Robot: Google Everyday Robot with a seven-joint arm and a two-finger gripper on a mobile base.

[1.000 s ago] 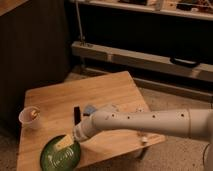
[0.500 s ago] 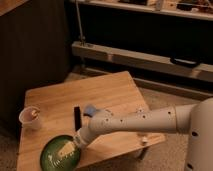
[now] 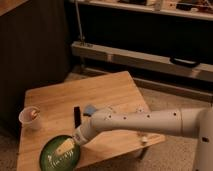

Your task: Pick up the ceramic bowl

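The ceramic bowl, glossy green with a darker rim, sits at the near left corner of the wooden table. My white arm reaches in from the right across the table's front. My gripper hangs over the bowl's right rim, open, with its pale fingers above the bowl. They hide part of the bowl's rim. I cannot tell whether the fingers touch the bowl.
A small translucent white cup stands at the table's left edge, behind the bowl. A black bar-shaped object and a small blue item lie mid-table by my wrist. A metal rail and dark shelving stand behind the table.
My arm has barely moved, and the gripper is still over the bowl's right rim. The bowl and cup have stayed put.
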